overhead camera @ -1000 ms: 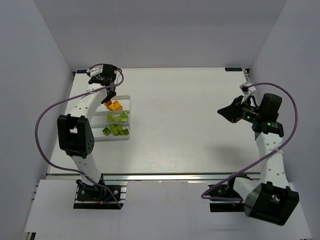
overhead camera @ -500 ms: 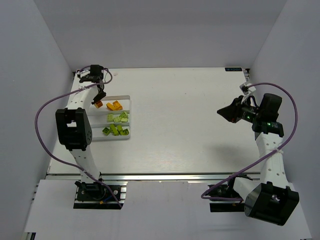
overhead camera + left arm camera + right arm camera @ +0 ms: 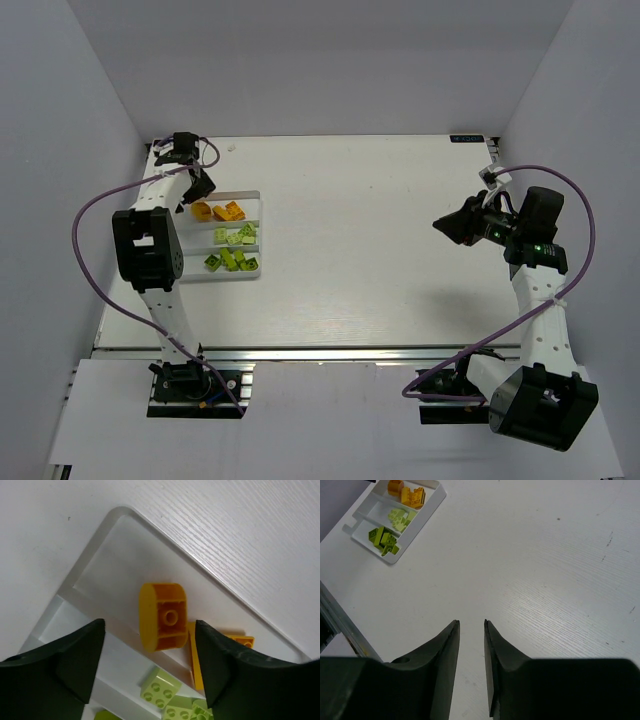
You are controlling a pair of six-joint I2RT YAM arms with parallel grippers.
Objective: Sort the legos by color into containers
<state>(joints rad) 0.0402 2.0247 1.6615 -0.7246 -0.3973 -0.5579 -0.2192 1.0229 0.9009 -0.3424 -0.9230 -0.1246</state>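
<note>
white walls closed in a pale wood-grain counter point(image 3: 380, 250). the legos lay in the containers point(image 3: 258, 215) at the counter's left side: orange-yellow bricks point(image 3: 162, 616) in the far compartment, lime green bricks point(image 3: 160, 687) in the two nearer ones. with the colours kept apart like that, the sorting looked close to its end. each brick seemed light, hard and smooth-sided, likely to skid or tip under a glancing touch, so a pinch across two flat opposite sides, clear of the studs, would suit best. one rounded orange brick lay on its side with the hollow underside showing, and its flat faces looked the place to grip. the left end effector point(image 3: 149, 630) hovered over that brick, fingers wide apart, nothing between them. the right end effector point(image 3: 471, 624) hung over the counter well apart from the tray, fingers almost together with a slim gap, holding nothing
</note>
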